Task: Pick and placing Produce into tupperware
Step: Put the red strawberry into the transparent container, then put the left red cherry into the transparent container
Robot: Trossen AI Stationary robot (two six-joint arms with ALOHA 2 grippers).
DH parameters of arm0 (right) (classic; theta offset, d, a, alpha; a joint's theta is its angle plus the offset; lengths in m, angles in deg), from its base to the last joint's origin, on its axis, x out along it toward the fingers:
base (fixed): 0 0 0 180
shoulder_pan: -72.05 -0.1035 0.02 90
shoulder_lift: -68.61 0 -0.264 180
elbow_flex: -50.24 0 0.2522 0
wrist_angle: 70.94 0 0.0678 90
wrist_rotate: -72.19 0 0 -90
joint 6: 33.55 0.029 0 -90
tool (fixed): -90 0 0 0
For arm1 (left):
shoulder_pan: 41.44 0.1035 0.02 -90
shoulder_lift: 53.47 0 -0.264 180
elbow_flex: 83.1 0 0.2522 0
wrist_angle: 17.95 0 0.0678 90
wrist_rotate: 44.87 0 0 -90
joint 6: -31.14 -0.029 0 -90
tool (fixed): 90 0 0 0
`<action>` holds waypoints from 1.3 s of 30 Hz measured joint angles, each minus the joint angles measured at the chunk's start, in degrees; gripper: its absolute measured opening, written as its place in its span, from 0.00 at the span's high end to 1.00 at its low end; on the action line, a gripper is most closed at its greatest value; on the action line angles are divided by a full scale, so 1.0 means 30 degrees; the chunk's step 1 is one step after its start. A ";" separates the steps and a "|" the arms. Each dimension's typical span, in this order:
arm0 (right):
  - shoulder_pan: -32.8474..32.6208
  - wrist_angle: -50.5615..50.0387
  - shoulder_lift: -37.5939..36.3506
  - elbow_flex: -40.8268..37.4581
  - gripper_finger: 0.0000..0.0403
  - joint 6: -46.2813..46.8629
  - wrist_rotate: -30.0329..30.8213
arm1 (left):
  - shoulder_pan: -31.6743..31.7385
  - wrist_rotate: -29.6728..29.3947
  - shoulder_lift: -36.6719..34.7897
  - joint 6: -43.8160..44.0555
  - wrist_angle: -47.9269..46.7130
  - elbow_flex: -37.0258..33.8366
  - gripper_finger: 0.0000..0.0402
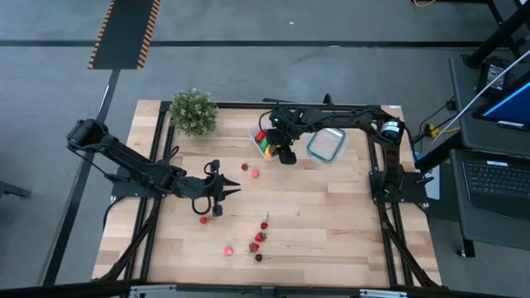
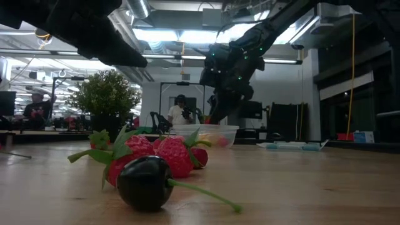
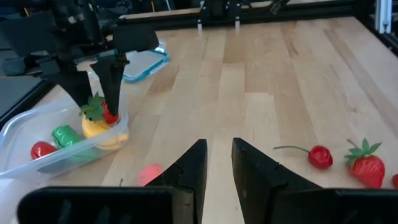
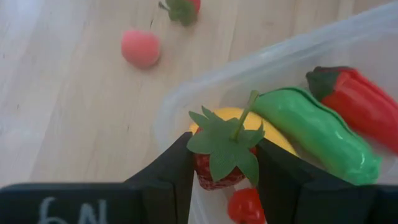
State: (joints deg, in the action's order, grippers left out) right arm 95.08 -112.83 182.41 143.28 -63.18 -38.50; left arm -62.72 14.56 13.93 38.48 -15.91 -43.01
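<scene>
Right wrist view showed the right gripper (image 4: 222,163) clamped on a strawberry (image 4: 219,167), holding it over the open tupperware (image 4: 292,68) near the table's (image 1: 331,223) far edge. A yellow banana (image 4: 277,140), green oblong piece (image 4: 317,134) and red pepper (image 4: 360,102) lay inside. The left gripper (image 3: 217,163), fingers slightly parted and empty, hovered near the table's left side. Loose berries (image 1: 258,238) lay scattered toward the near edge.

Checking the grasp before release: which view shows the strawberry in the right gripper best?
Right wrist view: the strawberry sits clamped between the right gripper fingers, directly over the tupperware. The left wrist view shows it small, between fingers above the tub. In the high and low views, the arm hides it.
</scene>
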 joint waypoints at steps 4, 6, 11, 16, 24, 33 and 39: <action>0.0022 -0.0424 0.0000 0.0000 0.66 -0.0050 0.0020 | 0.0000 0.0000 0.0000 0.0000 0.0022 0.0000 0.83; 0.0036 -0.0499 0.0000 0.0000 0.66 -0.0050 0.0021 | 0.0000 0.0002 0.0000 0.0000 0.0018 0.0000 0.83; 0.0036 -0.0614 0.0000 0.0000 0.66 0.0292 0.0022 | 0.0000 0.0000 0.0000 0.0004 0.0023 0.0000 0.83; 0.0033 -0.0736 0.0000 0.0000 0.58 0.1173 0.0200 | 0.0000 0.0000 0.0000 0.0000 0.0026 0.0000 0.83; 0.0036 -0.1151 -0.0010 0.0000 0.43 0.1793 0.0531 | 0.0000 0.0000 0.0000 0.0007 0.0026 0.0000 0.83; 0.0036 -0.1594 -0.0015 0.0748 0.49 0.1836 0.0531 | 0.0000 0.0000 0.0000 -0.0080 0.0026 0.0000 0.83; 0.0036 -0.4880 -0.0029 0.3248 0.49 0.2731 0.0524 | 0.0000 0.0000 0.0000 -0.0080 0.0026 0.0000 0.83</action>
State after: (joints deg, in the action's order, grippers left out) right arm 95.19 -127.47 182.32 153.03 -54.99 -36.92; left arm -62.72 14.56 13.93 38.23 -15.83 -43.01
